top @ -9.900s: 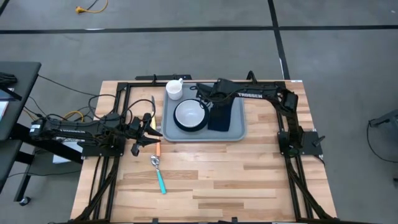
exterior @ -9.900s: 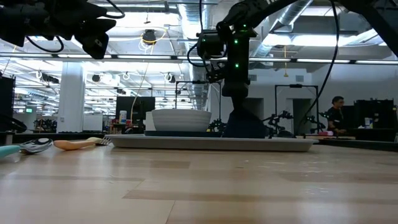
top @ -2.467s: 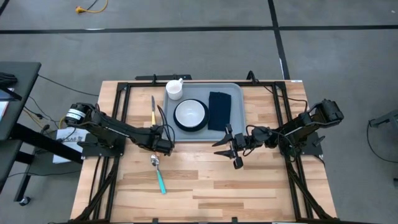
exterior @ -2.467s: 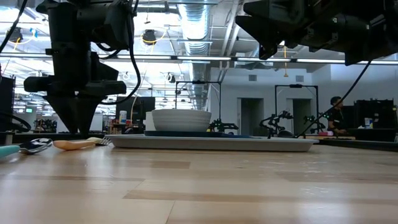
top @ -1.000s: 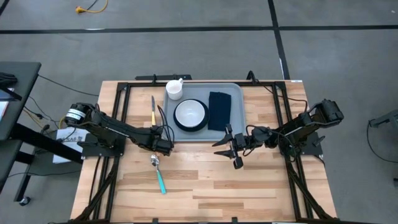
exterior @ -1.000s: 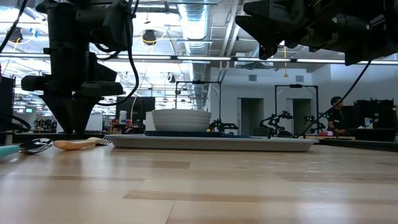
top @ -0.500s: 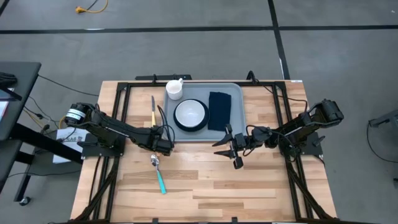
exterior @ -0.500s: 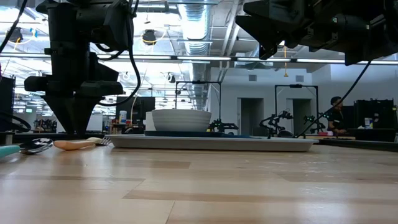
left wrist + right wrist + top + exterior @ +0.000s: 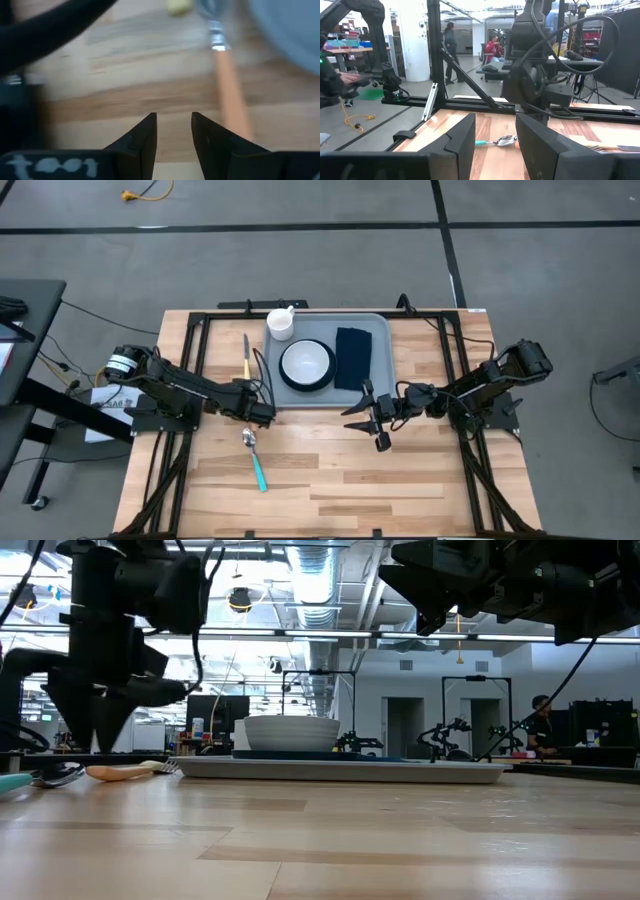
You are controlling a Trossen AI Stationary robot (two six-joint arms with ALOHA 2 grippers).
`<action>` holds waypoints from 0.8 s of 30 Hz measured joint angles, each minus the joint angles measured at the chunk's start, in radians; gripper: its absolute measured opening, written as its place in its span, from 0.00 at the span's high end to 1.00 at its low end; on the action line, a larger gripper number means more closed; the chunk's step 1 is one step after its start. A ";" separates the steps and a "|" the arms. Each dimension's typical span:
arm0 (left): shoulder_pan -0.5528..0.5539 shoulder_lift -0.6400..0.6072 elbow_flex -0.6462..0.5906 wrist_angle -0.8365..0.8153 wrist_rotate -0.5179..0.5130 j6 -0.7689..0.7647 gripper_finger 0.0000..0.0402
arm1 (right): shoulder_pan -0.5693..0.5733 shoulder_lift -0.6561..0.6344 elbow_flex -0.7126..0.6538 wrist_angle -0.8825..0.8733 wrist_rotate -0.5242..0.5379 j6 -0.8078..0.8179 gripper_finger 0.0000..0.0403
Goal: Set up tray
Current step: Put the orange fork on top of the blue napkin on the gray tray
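The tray (image 9: 326, 362) sits upper-middle in the high view and looks maybe half set: a white bowl (image 9: 306, 361) on a dark plate (image 9: 287, 379), a navy napkin (image 9: 352, 358) and the white cup are on it, but the orange-handled fork (image 9: 247, 360) and teal-handled spoon (image 9: 256, 461) are both off it. The left gripper (image 9: 262, 412) hangs just left of the tray and the right gripper (image 9: 362, 417) just below it, both with fingers parted and nothing between them. There's some blurry white lettering on the left wrist.

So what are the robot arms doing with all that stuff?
They're setting up a tray. It already holds a plate with a bowl and a napkin. The left gripper, open and empty, hovers by an orange-handled fork. The right gripper waits open near the tray's front edge.
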 joint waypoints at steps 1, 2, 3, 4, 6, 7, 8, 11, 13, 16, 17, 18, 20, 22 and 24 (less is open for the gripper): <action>0.009 0.000 0.000 -0.025 0.018 -0.001 0.73 | 0.000 0.000 0.000 0.000 0.000 0.000 0.67; 0.019 0.000 0.000 -0.050 0.043 -0.001 0.73 | 0.000 0.000 0.000 0.000 0.000 0.000 0.67; 0.026 0.000 0.000 -0.075 0.063 0.005 0.73 | 0.000 0.000 0.000 0.000 0.000 0.000 0.67; 0.032 0.000 0.000 -0.089 0.082 0.020 0.73 | 0.000 0.000 0.000 0.000 0.000 0.000 0.67; 0.040 0.000 0.000 -0.096 0.106 0.056 0.73 | 0.000 0.000 0.000 0.000 0.000 0.000 0.67; 0.041 0.000 0.000 -0.096 0.118 0.065 0.73 | 0.000 0.000 0.000 0.000 0.000 0.000 0.67; 0.041 0.000 0.000 -0.096 0.127 0.066 0.73 | 0.000 0.000 0.000 0.000 0.000 0.000 0.67; 0.041 0.000 0.000 -0.080 0.126 0.066 0.73 | 0.000 0.000 0.000 0.000 0.000 0.000 0.67; 0.041 0.000 0.000 -0.068 0.126 0.066 0.73 | 0.000 0.000 0.000 0.000 0.000 0.000 0.67; 0.042 0.000 0.000 -0.054 0.126 0.063 0.73 | 0.000 0.000 0.000 0.000 0.000 0.000 0.67; 0.042 0.000 0.000 -0.045 0.126 0.062 0.73 | 0.000 0.000 0.000 0.000 0.000 0.000 0.67; 0.042 0.000 0.000 -0.038 0.125 0.063 0.73 | 0.000 0.000 0.000 0.000 0.000 0.000 0.67; 0.042 0.000 0.000 -0.043 0.125 0.073 0.73 | 0.000 0.000 0.000 0.000 0.000 0.000 0.67; 0.042 0.000 0.000 -0.036 0.125 0.092 0.73 | 0.000 0.000 0.000 0.000 0.000 0.000 0.67; 0.042 0.000 0.000 -0.039 0.124 0.104 0.73 | 0.000 0.000 0.000 0.000 0.000 0.000 0.67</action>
